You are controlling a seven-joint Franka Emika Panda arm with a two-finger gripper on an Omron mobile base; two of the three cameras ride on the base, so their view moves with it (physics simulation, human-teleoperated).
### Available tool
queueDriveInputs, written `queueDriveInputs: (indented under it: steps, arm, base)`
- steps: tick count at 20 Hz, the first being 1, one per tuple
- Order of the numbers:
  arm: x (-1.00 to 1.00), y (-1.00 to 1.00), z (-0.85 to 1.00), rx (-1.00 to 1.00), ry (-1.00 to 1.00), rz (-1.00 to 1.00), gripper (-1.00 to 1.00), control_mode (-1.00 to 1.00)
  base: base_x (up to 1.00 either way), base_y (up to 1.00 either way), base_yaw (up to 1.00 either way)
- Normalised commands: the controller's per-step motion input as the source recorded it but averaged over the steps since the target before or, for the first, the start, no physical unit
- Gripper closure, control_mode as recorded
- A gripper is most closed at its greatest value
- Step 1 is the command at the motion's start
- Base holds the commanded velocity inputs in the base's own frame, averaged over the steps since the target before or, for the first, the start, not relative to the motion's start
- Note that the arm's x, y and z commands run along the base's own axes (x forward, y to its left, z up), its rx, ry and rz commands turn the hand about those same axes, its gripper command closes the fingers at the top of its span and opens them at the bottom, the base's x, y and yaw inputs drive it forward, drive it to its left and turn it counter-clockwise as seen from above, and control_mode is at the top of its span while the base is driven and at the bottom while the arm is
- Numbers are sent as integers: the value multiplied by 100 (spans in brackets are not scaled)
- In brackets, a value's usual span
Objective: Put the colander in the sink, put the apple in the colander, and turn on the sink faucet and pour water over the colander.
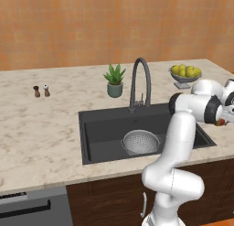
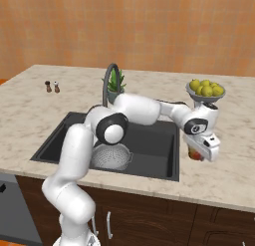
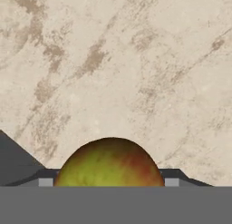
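Apple clamped in the gripper beside the sink

The apple (image 3: pixel 110 163) is held between the fingers of the gripper (image 2: pixel 197 153), just above the marble counter (image 3: pixel 136 60) at the right rim of the sink (image 2: pixel 154 140). The colander (image 1: pixel 140 141) is already set in the basin, well away to the gripper's left and lower. The first step is judged done; placing the apple and running the sink faucet (image 1: pixel 139 81) remain.
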Motion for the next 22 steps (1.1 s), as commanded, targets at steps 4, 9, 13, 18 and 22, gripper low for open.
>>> queueDriveInputs:
  steps: [4,9,13,18,22]
  arm:
    - [-26,97,20,0,0,32,100,-100]
    - [-2,99,22,0,0,46,100,-100]
    - [-14,89,1,0,0,64,100,-100]
    - [-17,80,6,0,0,63,100,-100]
    - [-15,76,14,0,1,25,100,-100]
  base:
    - [0,0,0]
    - [0,0,0]
    - [0,0,0]
    - [0,0,0]
    - [0,0,0]
